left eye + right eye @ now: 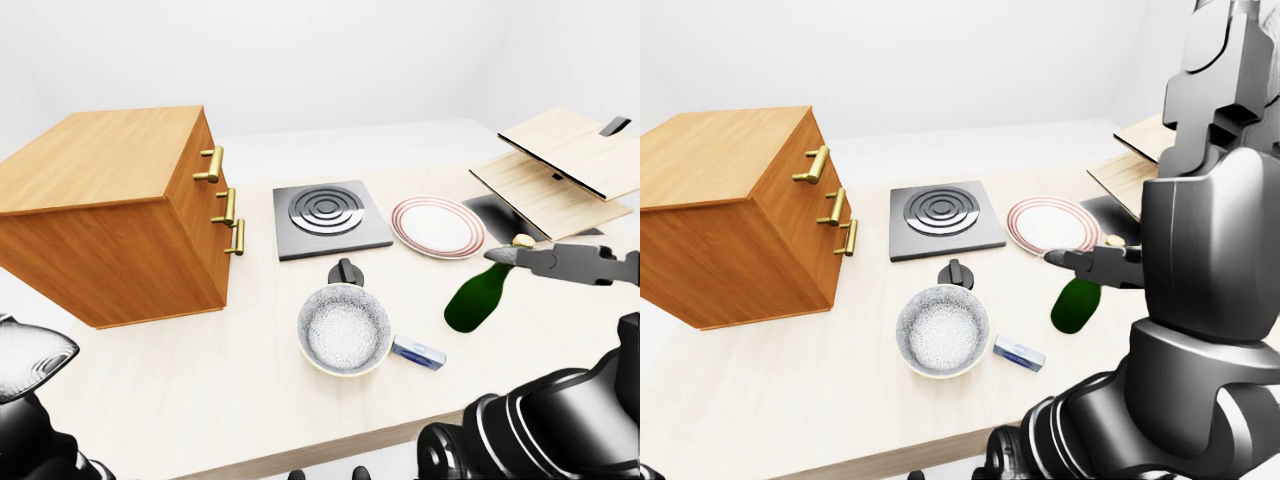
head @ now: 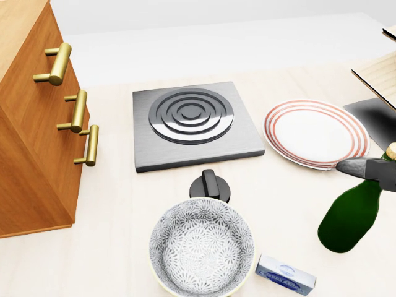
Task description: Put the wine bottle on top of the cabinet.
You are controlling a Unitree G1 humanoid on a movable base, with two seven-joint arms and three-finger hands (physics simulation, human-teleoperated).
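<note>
I stand at a pale wooden surface with my right hand reaching in from the right of the left-eye view, its dark fingers stretched level toward the neck of the green wine bottle. The bottle stands upright at the right side of the surface, its cork-coloured top close beside my fingertip; whether I touch it I cannot tell, and I cannot tell whether my fingers are spread or pressed together, since only one dark pointed tip shows clearly. They do not appear to close round the glass. My left hand does not show clearly. The wooden cabinet with three brass handles sits well apart at the left, its flat top bare. Between bottle and cabinet lie a patterned bowl, a black knob, a grey burner plate, a red-rimmed plate and a small blue box. To do this step well, I judge I should bring my fingers lower, round the bottle's wide body and not its thin neck, and close firmly before lifting, because a bottle held high may swing or slip. Then I should lift it above the bowl and carry it leftward over the clutter.
</note>
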